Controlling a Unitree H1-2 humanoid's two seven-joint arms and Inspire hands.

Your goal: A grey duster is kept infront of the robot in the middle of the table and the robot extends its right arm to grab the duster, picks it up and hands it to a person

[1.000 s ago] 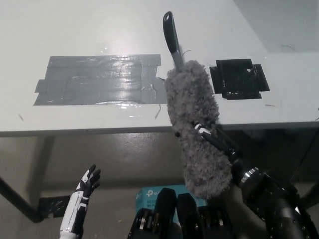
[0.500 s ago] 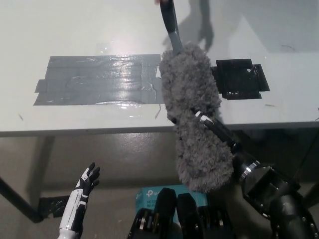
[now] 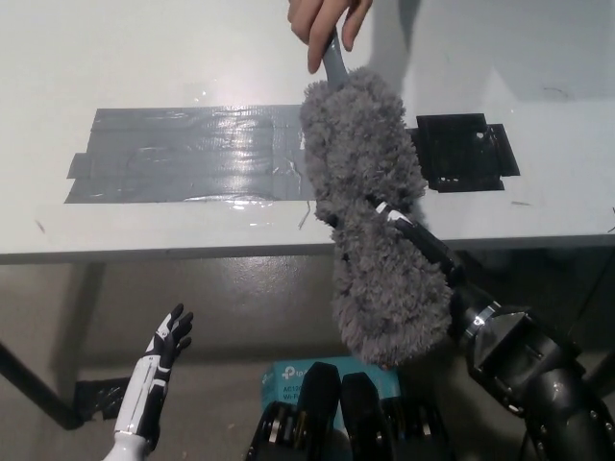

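The grey fluffy duster [image 3: 370, 206] is held up over the table's front edge, its dark handle [image 3: 333, 63] pointing away from me. My black right hand [image 3: 413, 240] is shut on the fluffy head, its fingers buried in the fibres. A person's hand [image 3: 322, 21] reaches in from the top edge and closes around the handle. My white left hand [image 3: 159, 360] rests low at the lower left, below the table, open with its fingers apart.
The white table [image 3: 144, 58] carries a wide patch of grey tape [image 3: 187, 154] and a black taped square [image 3: 463, 152] to the right of the duster. A teal box [image 3: 288, 376] lies on the floor below.
My right hand has lifted the duster higher. The person's hand has come in from the top and taken the handle. My left hand has stayed low.
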